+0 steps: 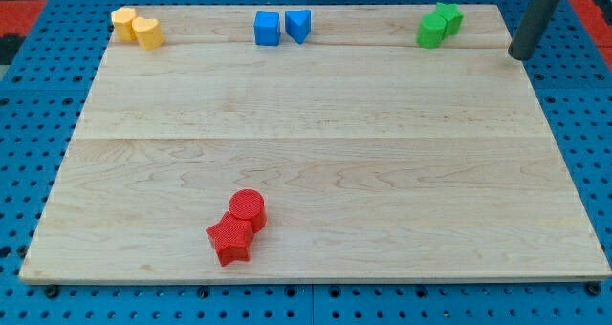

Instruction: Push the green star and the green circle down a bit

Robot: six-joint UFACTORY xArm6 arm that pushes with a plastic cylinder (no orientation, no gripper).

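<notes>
While the green star [447, 17] and the green circle [431, 32] touch each other near the counter's [316, 162] top right corner, my tip [522, 55] rests beside the right edge. No hand shows, only the rod, well apart from both blocks.

The setting looked like a robotics lab bench. A pale wooden board [316, 153] lay on a blue metal plate [29, 124] drilled with a regular grid of holes, with small coloured plastic blocks set out in pairs.

No text, label or number can be read anywhere.
</notes>
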